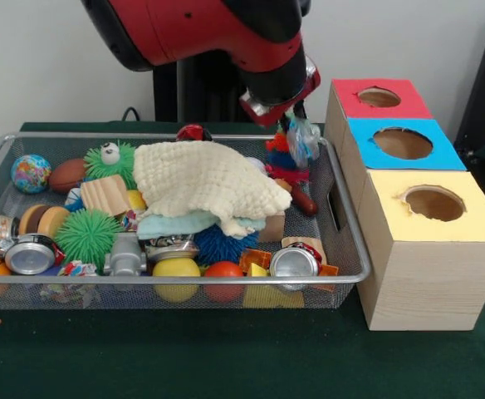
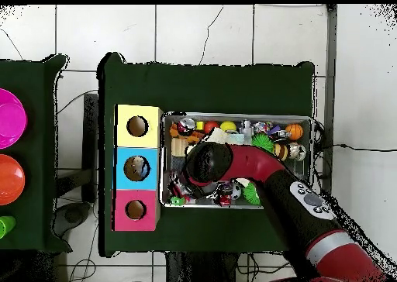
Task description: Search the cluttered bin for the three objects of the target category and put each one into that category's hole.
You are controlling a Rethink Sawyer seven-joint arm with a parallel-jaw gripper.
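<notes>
Crumpled silvery piece (image 1: 302, 138) half-hidden in hand (image 1: 296, 125)

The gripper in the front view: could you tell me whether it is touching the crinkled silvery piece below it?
Touching. In the front view the gripper is shut on the silvery piece, which hangs from it above the bin.

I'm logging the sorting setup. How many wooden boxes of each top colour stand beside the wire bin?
Red-topped box: 1
Blue-topped box: 1
Yellow-topped box: 1
Total: 3
</notes>
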